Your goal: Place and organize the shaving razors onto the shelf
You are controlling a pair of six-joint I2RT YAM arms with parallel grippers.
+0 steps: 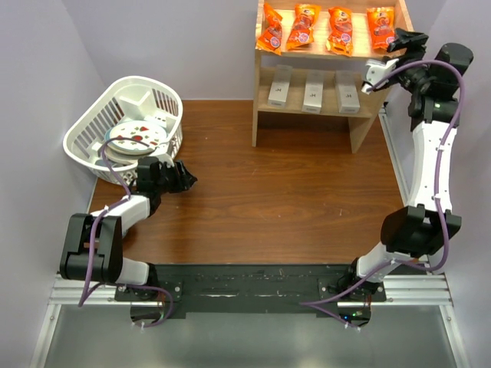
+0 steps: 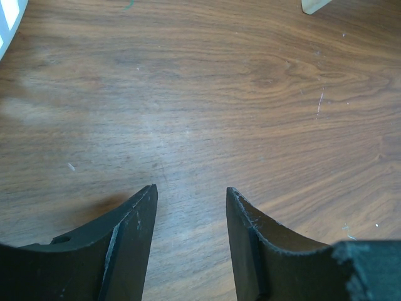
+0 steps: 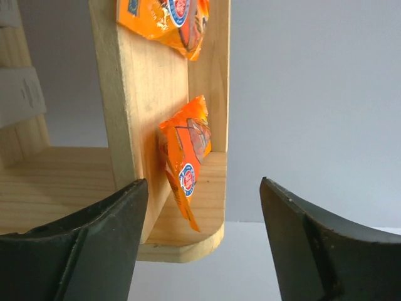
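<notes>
Top external view, nearest first: both arm bases sit at the 6 o'clock edge of the brown wooden counter [image 1: 268, 192]. The left arm folds in low on the 8 o'clock side, and the left end effector [image 1: 178, 176] points toward 3 o'clock just above the wood. In the left wrist view, the left end effector [image 2: 191, 194] has its dark fingers [image 2: 135, 241] spread, with only bare counter [image 2: 207, 94] showing in the gap.

Just behind it, at 10 o'clock, a white slatted basket [image 1: 80, 136] holds a round white dish with red spots [image 1: 136, 138].

The right arm reaches up the 3 o'clock side to the shelf [image 1: 307, 112], which stands at 1 o'clock at the far end. The right end effector [image 1: 402, 41] hangs beside the shelf's right side panel at the height of the upper level. In the right wrist view, the right end effector [image 3: 202, 183] is also spread and grips nothing; the wooden shelf [image 3: 128, 106] and an orange shaving razor packet [image 3: 185, 157] lie beyond it.

The three white boxes [image 1: 313, 90] lie side by side on the lower level, evenly spaced and apart from one another. Four orange shaving razor packets [image 1: 341, 31] line the upper level, leaning on the back rail.
</notes>
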